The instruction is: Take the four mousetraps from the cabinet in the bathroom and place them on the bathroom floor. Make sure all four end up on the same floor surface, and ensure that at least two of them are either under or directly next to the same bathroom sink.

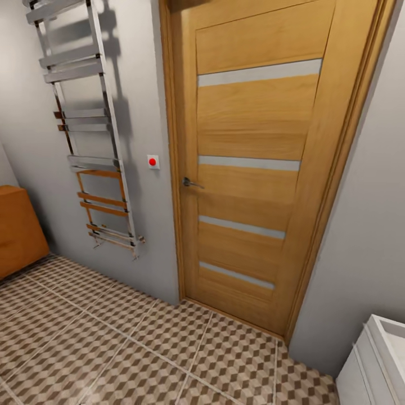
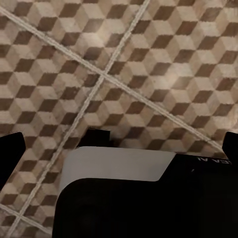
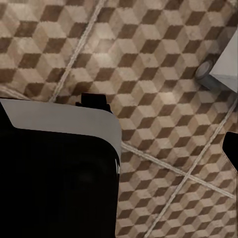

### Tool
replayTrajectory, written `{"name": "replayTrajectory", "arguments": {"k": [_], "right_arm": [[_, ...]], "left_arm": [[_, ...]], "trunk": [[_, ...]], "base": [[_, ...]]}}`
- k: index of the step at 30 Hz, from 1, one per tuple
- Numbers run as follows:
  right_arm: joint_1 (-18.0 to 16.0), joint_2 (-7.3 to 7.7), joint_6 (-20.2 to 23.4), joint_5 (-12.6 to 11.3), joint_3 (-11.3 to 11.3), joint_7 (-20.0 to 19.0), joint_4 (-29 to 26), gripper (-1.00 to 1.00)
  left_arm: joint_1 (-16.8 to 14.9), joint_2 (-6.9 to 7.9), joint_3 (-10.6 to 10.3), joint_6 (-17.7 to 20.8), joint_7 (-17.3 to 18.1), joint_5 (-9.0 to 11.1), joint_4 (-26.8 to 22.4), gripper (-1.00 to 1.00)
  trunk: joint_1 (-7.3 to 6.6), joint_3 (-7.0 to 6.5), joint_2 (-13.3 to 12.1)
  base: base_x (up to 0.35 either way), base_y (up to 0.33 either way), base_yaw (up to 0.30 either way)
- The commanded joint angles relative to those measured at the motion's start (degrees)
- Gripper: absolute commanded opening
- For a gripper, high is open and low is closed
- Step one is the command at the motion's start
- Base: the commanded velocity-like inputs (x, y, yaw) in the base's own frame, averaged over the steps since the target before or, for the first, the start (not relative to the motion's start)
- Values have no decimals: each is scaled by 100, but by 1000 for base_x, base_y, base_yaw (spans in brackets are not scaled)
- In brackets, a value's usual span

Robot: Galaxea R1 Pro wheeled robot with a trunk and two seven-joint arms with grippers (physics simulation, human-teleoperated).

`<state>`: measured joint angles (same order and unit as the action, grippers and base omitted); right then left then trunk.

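No mousetraps are in view. An end of the orange-brown cabinet (image 1: 17, 230) shows at the left edge of the head view, standing on the bathroom floor (image 1: 140, 349) of cube-patterned tiles. My left gripper (image 2: 119, 146) hangs over bare tiles, open, its dark fingertips (image 2: 11, 148) far apart with nothing between them. My right gripper (image 3: 119, 148) also looks down at the tiles. One fingertip (image 3: 231, 148) stands out at the frame's edge, the other is hidden behind my own dark body, and the jaws look open and empty.
A closed wooden door (image 1: 253, 163) with a lever handle (image 1: 190, 182) faces me. A chrome towel rail (image 1: 93, 129) hangs on the grey wall beside it. A white sink unit (image 1: 377, 360) stands at the lower right; its corner (image 3: 225, 64) and round foot (image 3: 203, 69) show near my right gripper.
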<state>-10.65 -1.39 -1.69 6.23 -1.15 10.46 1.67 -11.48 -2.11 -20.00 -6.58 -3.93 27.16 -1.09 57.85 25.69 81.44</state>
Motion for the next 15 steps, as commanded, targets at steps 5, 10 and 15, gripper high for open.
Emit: {"name": "replayTrajectory", "arguments": {"k": [5, 10, 15], "right_arm": [[-9, -1, -12, 54, -8, 33, 18, 100], [-7, -1, -8, 54, -8, 42, 18, 100], [-7, -1, -7, 58, -8, 43, 18, 100]], "left_arm": [[-4, -1, -50, -14, -20, 41, 4, 100], [-2, -60, -39, 27, -14, 49, 15, 100], [-3, -151, -32, 49, -2, 63, 38, 100]], "trunk": [[0, 6, 3], [0, 6, 3], [0, 6, 3]], "base": [[0, 0, 300], [0, 0, 300], [0, 0, 300]]}}
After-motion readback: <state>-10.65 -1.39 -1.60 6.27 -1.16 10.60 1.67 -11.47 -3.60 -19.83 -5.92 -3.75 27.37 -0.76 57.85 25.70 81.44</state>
